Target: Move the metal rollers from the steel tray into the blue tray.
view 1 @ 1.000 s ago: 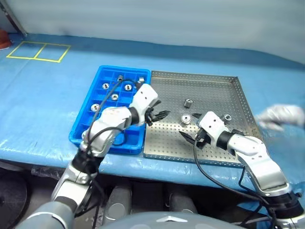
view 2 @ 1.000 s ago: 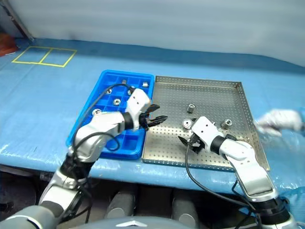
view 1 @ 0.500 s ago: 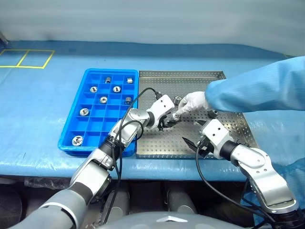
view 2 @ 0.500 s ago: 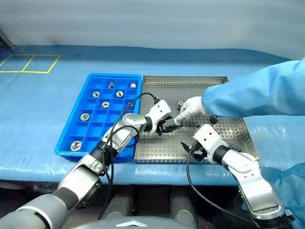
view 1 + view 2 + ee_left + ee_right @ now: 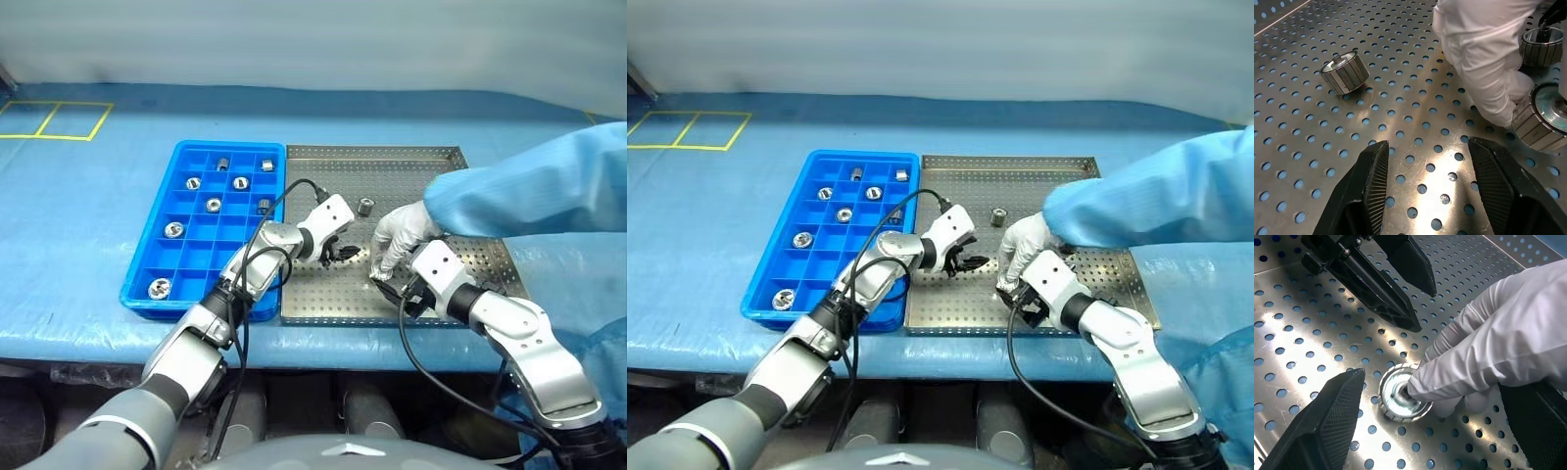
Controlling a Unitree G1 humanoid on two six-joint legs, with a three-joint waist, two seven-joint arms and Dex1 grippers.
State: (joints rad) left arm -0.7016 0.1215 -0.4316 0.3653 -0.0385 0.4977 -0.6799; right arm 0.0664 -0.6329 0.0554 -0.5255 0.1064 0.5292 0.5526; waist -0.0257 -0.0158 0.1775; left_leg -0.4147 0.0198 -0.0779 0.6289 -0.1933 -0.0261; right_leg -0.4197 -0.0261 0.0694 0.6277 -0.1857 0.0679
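Rollers remain in the steel tray (image 5: 431, 162): one loose roller (image 5: 1345, 73) lies ahead of the left gripper (image 5: 1432, 183), whose jaws stand apart and empty just above the perforated sheet, not lined up for a pick. A person's gloved hand (image 5: 1488, 357) presses on another roller (image 5: 1400, 399) between the wide-open fingers of the right gripper (image 5: 1435, 431), perhaps presenting it. Several sorted rollers (image 5: 213, 205) already sit singly in cells of the blue tray (image 5: 147, 264).

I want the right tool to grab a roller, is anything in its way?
Yes. A person's gloved hand rests its fingertips on the roller lying between the open fingers of the right tool, on the steel tray.
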